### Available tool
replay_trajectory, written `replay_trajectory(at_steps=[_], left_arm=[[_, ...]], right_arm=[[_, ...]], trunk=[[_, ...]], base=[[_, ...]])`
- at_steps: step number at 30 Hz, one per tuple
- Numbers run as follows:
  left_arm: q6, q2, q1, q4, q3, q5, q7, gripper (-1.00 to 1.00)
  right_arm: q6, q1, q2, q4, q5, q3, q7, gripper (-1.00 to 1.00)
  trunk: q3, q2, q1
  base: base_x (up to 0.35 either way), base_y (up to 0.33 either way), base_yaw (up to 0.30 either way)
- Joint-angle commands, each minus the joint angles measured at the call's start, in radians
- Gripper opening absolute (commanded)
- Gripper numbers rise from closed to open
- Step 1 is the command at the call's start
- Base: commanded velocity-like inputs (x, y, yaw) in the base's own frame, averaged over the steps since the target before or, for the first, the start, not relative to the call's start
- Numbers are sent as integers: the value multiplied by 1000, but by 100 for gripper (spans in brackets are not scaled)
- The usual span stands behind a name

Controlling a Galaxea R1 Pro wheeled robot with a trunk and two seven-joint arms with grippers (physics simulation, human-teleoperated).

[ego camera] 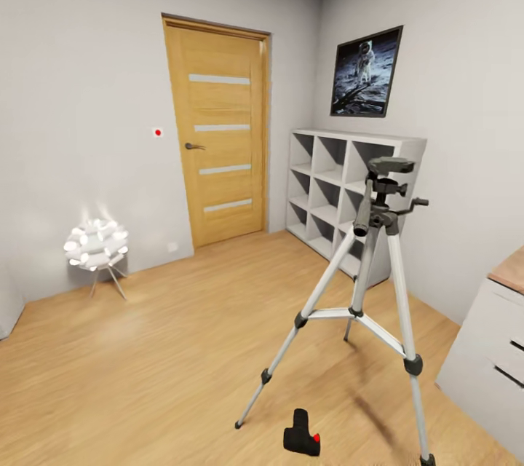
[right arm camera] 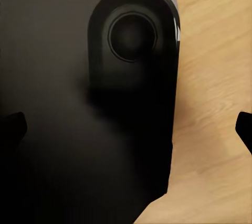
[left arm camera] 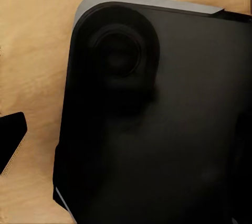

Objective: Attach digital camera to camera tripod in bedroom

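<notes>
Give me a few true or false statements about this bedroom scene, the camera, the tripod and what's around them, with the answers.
1. The digital camera lies on the wood floor. True.
2. The camera is already mounted on the camera tripod. False: the tripod's head plate is bare and the camera lies on the floor near its legs.
3. The door is closed. True.
4. The white cube shelf stands left of the door. False: it stands right of the door, behind the tripod.
5. A framed astronaut picture hangs above the shelf. True.
6. The glowing lamp sits on the desk. False: it stands on the floor, left of the door.
</notes>
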Motion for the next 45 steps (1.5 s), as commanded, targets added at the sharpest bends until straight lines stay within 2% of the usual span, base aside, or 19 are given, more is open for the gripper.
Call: replay_trajectory(at_steps=[1,12,45], left_arm=[[-2,0,0,-1,0,7,0,100],[-2,0,0,-1,0,7,-1,100],[-2,-2,0,-1,-1,7,-1,100]], right_arm=[[-2,0,0,0,1,1,0,100],[-2,0,1,0,1,1,1,100],[-4,0,-2,-1,1,1,-2,100]], trunk=[[-1,0,0],[-1,0,0],[-1,0,0]], base=[[48,7,-291],[178,142,-231],[243,215,-8]])
